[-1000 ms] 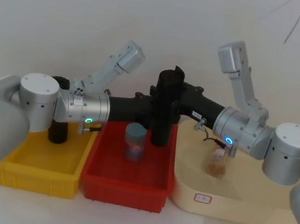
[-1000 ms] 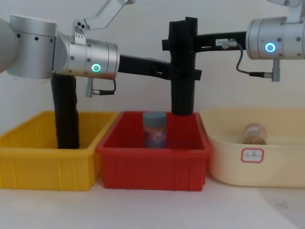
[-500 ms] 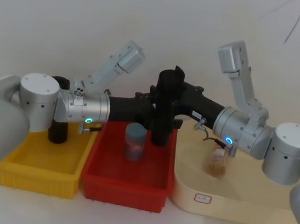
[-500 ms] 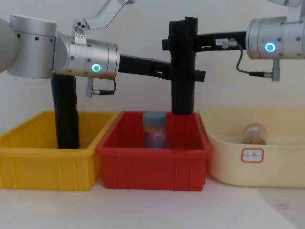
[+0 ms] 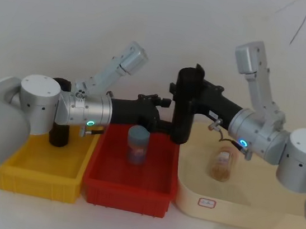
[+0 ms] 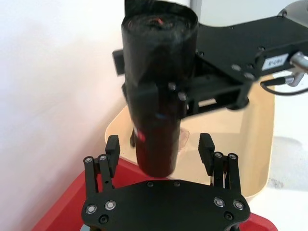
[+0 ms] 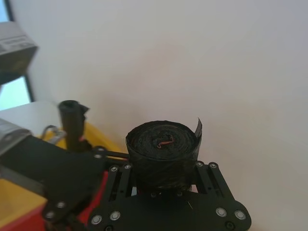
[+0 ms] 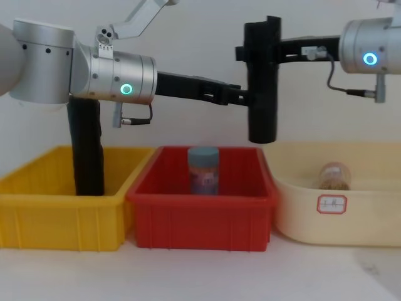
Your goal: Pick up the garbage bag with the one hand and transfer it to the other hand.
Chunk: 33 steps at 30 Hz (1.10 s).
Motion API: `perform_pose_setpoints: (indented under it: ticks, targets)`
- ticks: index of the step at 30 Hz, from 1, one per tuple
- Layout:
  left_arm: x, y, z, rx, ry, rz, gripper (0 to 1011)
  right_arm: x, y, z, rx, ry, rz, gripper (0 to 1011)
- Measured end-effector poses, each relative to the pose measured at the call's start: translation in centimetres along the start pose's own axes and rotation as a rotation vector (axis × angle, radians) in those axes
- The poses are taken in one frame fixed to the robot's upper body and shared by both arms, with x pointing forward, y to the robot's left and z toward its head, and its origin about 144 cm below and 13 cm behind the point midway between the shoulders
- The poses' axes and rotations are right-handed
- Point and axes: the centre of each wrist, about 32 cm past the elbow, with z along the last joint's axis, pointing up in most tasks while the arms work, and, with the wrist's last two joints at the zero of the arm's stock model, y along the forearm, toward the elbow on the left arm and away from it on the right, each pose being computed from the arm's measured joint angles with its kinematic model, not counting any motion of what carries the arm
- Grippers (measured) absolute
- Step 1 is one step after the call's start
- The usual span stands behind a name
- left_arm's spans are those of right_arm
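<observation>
Right gripper (image 8: 260, 53), blue-ringed wrist, clamped on the upper part of the garbage bag (image 8: 263, 81) — roll upright, held in the air at upper centre-right of the chest view, lower end above the seam between the red bin (image 8: 200, 207) and the cream tub (image 8: 338, 200), touching neither. In the right wrist view, fingers pressed against both sides of the roll, its coiled top facing the camera. Left gripper (image 6: 160, 147), green-ringed wrist, fingers spread wide and clear of the roll on either side in its wrist view — released, tips just beside the bag's lower half. Left arm reaching in level from the left of the chest view. Below: blue-lidded jar (image 8: 203, 169) standing in the red bin; second black roll (image 8: 86, 147) upright in the yellow bin (image 8: 62, 216) at lower left; brown jar (image 8: 334, 175) lying in the cream tub at right.
</observation>
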Motion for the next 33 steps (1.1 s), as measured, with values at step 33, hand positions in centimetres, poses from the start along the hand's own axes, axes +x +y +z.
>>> perform_pose_setpoints:
  ticks: [33]
  targets:
    - [0.0,0.0,0.0,0.000,0.000,0.000,1001,1.7,-5.3,0.1,-0.147,-0.056,-0.468,695]
